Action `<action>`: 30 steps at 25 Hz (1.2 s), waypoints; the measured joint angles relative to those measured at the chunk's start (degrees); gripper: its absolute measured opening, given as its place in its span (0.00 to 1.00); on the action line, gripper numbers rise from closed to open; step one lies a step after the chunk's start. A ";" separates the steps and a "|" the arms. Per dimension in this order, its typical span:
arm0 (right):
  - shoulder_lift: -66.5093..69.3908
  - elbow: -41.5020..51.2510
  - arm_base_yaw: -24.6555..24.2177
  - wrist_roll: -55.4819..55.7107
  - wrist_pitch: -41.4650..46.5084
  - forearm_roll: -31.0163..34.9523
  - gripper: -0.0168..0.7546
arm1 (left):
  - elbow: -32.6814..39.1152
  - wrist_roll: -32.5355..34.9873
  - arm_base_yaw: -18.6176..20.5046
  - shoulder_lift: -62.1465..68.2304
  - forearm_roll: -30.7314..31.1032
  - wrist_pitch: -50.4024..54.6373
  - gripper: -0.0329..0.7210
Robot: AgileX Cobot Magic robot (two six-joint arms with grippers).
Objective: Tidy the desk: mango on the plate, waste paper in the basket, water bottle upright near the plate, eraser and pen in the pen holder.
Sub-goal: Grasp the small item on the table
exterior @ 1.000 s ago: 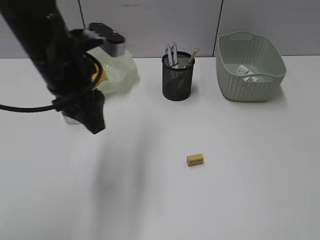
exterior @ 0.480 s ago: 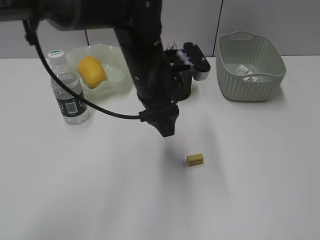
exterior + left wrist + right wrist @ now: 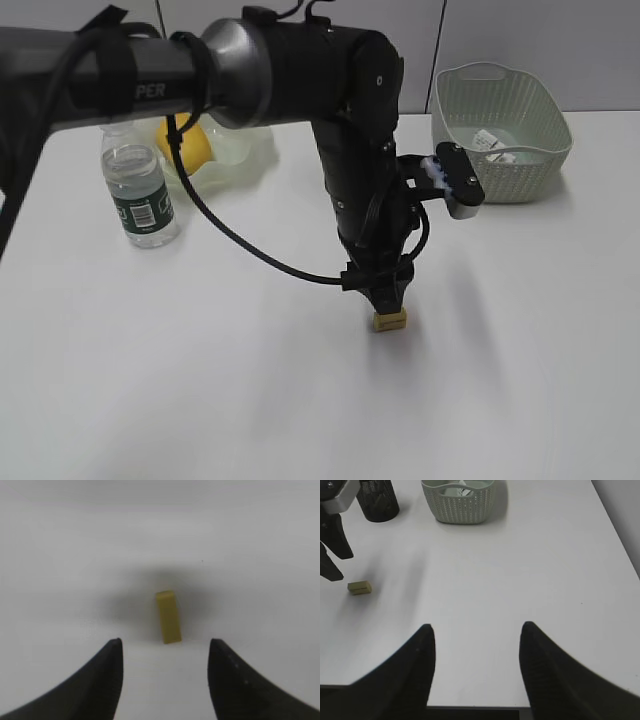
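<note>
A small yellow eraser (image 3: 390,320) lies on the white desk (image 3: 200,380). My left gripper (image 3: 386,297) hangs just above it, open and empty. In the left wrist view the eraser (image 3: 168,616) lies just ahead of the gap of the left gripper (image 3: 164,642). The mango (image 3: 185,145) sits in the pale-green plate (image 3: 245,150). The water bottle (image 3: 140,195) stands upright beside the plate. The waste paper (image 3: 495,142) lies in the basket (image 3: 500,130). The pen holder (image 3: 377,500) shows in the right wrist view; the left arm hides it in the exterior view. No pen shows. My right gripper (image 3: 477,627) is open and empty.
The left arm reaches across the middle of the desk from the left. In the right wrist view the eraser (image 3: 359,587) lies far left, the basket (image 3: 457,502) at the top, and the desk's front edge runs just below the right gripper.
My left arm has swung from the bottle and plate at the left across to the middle and come down over the eraser. The bottle and mango, hidden before, now show.
</note>
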 joint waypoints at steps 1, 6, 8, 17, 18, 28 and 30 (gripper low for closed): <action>0.00 0.00 0.00 0.00 0.00 0.00 0.58 | -0.05 0.04 -0.12 0.31 0.00 -0.08 0.60; 0.00 0.00 0.00 0.00 0.00 0.02 0.58 | -0.19 0.11 -0.48 2.32 -0.16 -2.05 0.60; 0.00 0.00 0.00 0.00 0.00 0.02 0.58 | -0.25 0.11 -0.59 3.02 -0.22 -3.20 0.60; 0.00 0.00 0.00 0.00 0.00 0.02 0.58 | -0.35 0.23 -0.65 6.39 -0.22 -5.13 0.57; 0.00 0.00 0.00 0.00 -0.02 0.02 0.58 | -0.35 0.23 -0.65 6.57 -0.26 -5.13 0.56; 0.00 0.00 0.00 0.00 -0.02 0.02 0.57 | -0.35 0.23 -0.59 6.62 -0.35 -4.39 0.21; 0.00 0.00 0.00 0.00 -0.02 0.02 0.57 | -0.35 0.23 -0.59 6.62 -0.35 -4.14 0.19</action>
